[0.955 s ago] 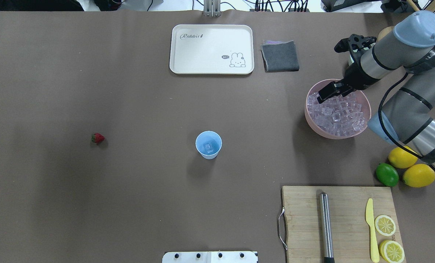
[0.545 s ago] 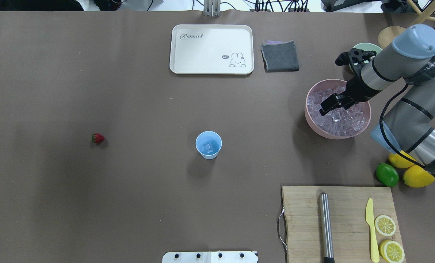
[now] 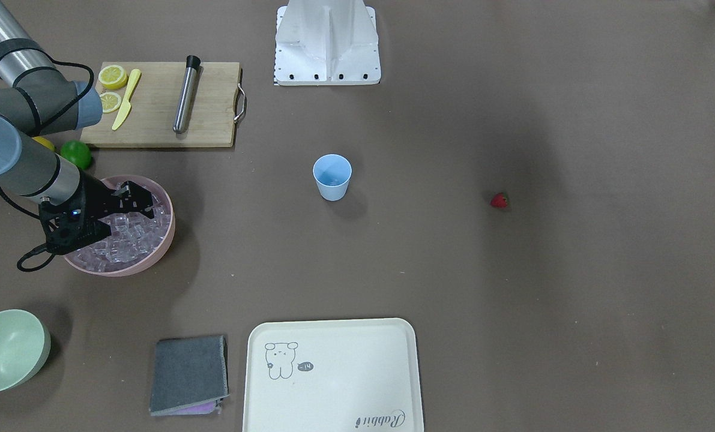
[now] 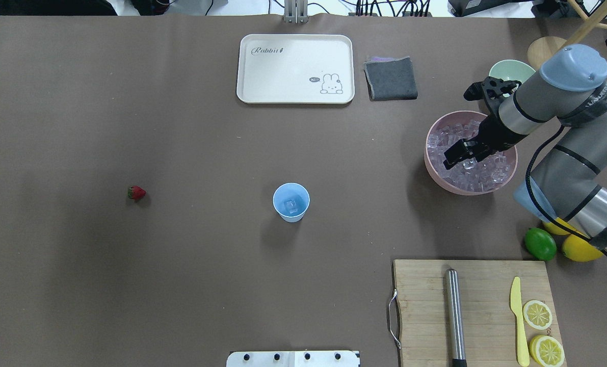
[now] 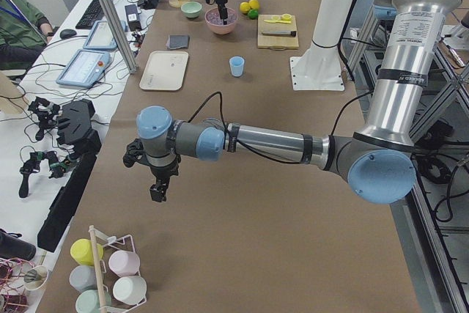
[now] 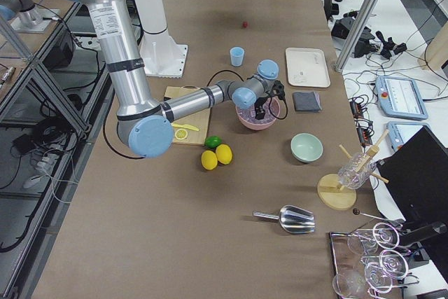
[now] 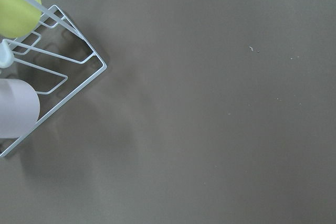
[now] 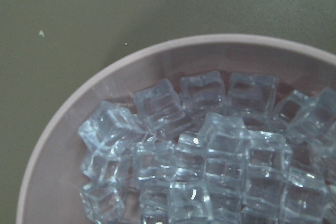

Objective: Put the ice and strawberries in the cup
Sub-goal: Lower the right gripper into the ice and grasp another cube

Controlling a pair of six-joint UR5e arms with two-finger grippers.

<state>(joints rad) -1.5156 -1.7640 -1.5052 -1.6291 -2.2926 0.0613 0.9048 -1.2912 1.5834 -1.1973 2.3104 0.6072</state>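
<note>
right gripper (image 4: pixel 450 158) low over ice (image 4: pixel 486 168) in pink bowl (image 4: pixel 432 171) — jaws: can't tell | cup (image 4: pixel 291 217) holds one cube, it seems | strawberry (image 4: pixel 136 192) well apart

1. The cup (image 4: pixel 291 202) stands mid-tabletop (image 4: pixel 181 285), one ice cube (image 4: pixel 292 206) inside;
2. the strawberry (image 4: pixel 136 192) lies well to its left;
3. the bowl (image 4: pixel 456 187) heaped with ice (image 4: pixel 486 171) sits to its right;
4. the tray (image 4: pixel 295 69) lies behind.

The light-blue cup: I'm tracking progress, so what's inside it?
Overhead view: clear ice, at least one cube, sits at the bottom of the cup; the strawberry lies out on the table. Anything beneath the ice is covered.
</note>
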